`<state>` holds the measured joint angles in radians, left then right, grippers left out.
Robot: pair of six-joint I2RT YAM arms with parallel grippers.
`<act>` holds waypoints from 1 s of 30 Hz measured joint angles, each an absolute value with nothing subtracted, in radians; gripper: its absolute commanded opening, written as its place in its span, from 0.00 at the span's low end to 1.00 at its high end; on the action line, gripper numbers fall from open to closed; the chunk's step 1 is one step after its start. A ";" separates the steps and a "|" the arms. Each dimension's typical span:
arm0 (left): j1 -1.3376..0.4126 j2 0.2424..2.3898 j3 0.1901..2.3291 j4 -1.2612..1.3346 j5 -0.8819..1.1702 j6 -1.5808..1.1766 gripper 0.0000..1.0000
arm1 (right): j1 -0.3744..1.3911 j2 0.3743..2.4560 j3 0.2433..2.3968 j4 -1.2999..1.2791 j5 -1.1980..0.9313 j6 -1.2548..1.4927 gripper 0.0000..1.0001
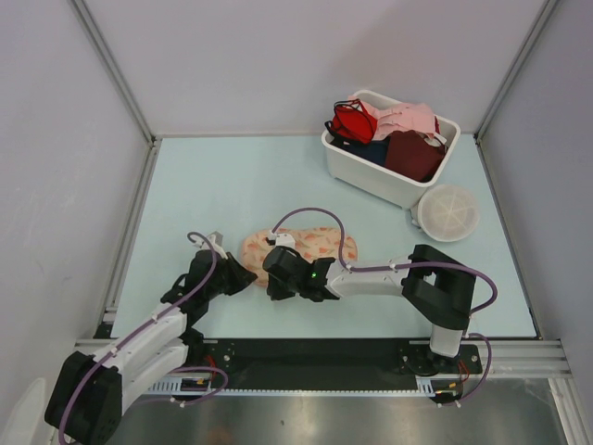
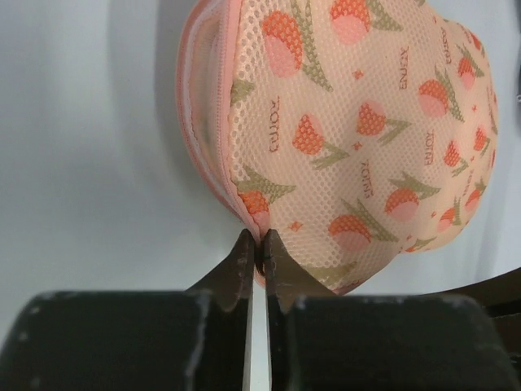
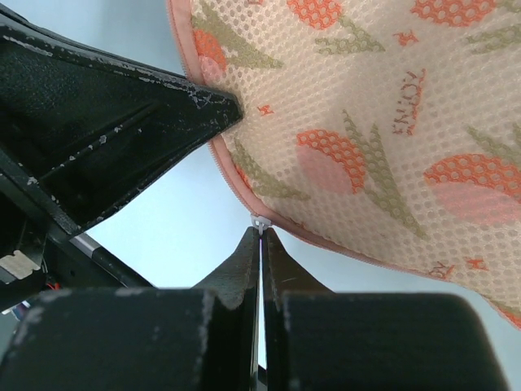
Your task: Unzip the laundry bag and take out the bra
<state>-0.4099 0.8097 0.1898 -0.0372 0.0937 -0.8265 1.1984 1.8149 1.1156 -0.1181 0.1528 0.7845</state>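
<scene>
Pale blue table (image 1: 232, 176); laundry bag (image 1: 315, 243) lies near-centre, at both arms' tips. Soft, light padded mesh, likely to drag unless anchored. Holds look right: left gripper (image 2: 259, 244) pinches its rim seam, right gripper (image 3: 260, 238) is clamped on the zip pull (image 3: 260, 221). No bra in view, presumably inside.

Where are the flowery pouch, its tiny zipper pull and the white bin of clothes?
laundry bag (image 1: 320, 243), top view, on its printed upper face.
zipper pull (image 3: 260, 221), right wrist view, on the small white slider at the bag's seam.
white bin (image 1: 371, 176), top view, on its near outer wall.
</scene>
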 measured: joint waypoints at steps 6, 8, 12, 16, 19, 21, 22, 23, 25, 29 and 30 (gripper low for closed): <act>-0.410 0.834 0.194 -0.023 0.099 -0.828 0.00 | 1.198 1.815 1.116 -0.119 0.154 0.785 0.00; -0.410 0.840 0.198 -0.022 0.100 -0.828 0.00 | 1.198 1.815 1.116 -0.119 0.157 0.785 0.00; -0.410 0.844 0.200 -0.022 0.099 -0.826 0.00 | 1.198 1.815 1.116 -0.119 0.160 0.785 0.00; -0.410 0.845 0.202 -0.022 0.097 -0.826 0.00 | 1.198 1.815 1.116 -0.120 0.166 0.785 0.00; -0.410 0.847 0.207 -0.023 0.091 -0.820 0.00 | 1.198 1.813 1.111 -0.121 0.175 0.785 0.00; -0.410 0.849 0.207 -0.023 0.088 -0.819 0.00 | 1.198 1.810 1.105 -0.121 0.180 0.785 0.00; -0.410 0.851 0.208 -0.025 0.085 -0.818 0.00 | 1.198 1.804 1.098 -0.123 0.185 0.786 0.00; -0.410 0.851 0.209 -0.025 0.083 -0.818 0.00 | 1.197 1.798 1.092 -0.123 0.189 0.786 0.00; -0.410 0.851 0.212 -0.026 0.081 -0.813 0.00 | 1.193 1.782 1.074 -0.124 0.198 0.791 0.00; -0.410 0.851 0.220 -0.033 0.075 -0.807 0.00 | 1.180 1.745 1.032 -0.128 0.214 0.798 0.00; -0.410 0.851 0.222 -0.034 0.073 -0.804 0.00 | 1.176 1.737 1.022 -0.130 0.220 0.802 0.00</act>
